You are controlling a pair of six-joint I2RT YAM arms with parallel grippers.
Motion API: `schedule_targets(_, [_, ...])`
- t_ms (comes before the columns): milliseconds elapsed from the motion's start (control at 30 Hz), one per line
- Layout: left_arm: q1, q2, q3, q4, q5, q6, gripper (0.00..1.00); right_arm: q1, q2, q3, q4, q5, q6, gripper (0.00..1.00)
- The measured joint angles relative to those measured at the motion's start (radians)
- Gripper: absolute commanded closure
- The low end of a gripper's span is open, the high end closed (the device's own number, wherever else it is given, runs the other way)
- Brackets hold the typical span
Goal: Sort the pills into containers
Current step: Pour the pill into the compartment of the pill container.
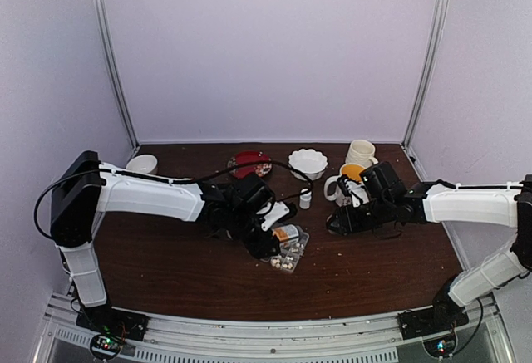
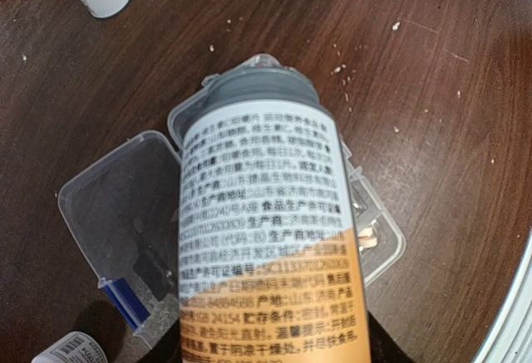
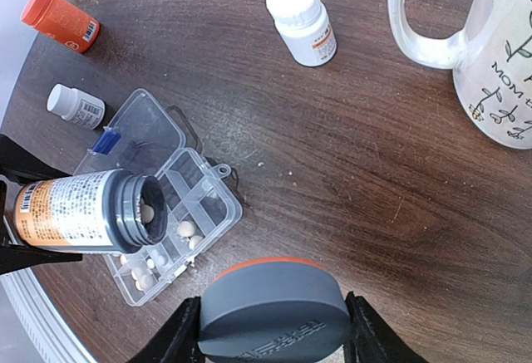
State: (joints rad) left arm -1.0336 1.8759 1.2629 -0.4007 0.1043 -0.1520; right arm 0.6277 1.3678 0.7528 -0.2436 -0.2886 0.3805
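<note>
Step in hand: pour from the bottle [image 3: 79, 212] into the pill box [image 3: 209, 199]. Status: the left claw [image 3: 23, 212] is clamped on the bottle body, approx. horizontal, open mouth over the box's cells. The right claw [image 3: 274, 323] grips the grey cap [image 3: 274, 301] w/ orange rim, well apart from the box and on the mug [image 3: 490, 56] side. Pills [image 3: 187, 228]: a few lie in cells under and beside the bottle mouth, at least 1 sits in the mouth itself, and other cells look empty. The hinged lid [image 3: 143, 134] lies open flat beside the cells. Procedure: 1) Tilt in small increments; the pills are tiny and will prob. run out in a bunch if you dip the mouth fast. 2) Hold the mouth low, just above 1 cell, so pills don't bounce over dividers onto the table [image 3: 349, 172]. 3) Once a cell has its share, level the bottle, shift to the next empty cell, then tilt again. 4) Don't nudge the box w/ the bottle rim; it looks light and may slide. 5) Park the right claw w/ the cap clear of the pour, ready for re-capping.
</note>
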Motion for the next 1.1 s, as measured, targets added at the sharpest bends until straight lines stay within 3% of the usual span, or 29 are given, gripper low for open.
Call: schedule_targets(1100, [0.001,-0.004,-0.032,0.03,0.003,-0.013,1.0,0.0,0.0,-0.007,0.009,-0.002,0.0,1.0])
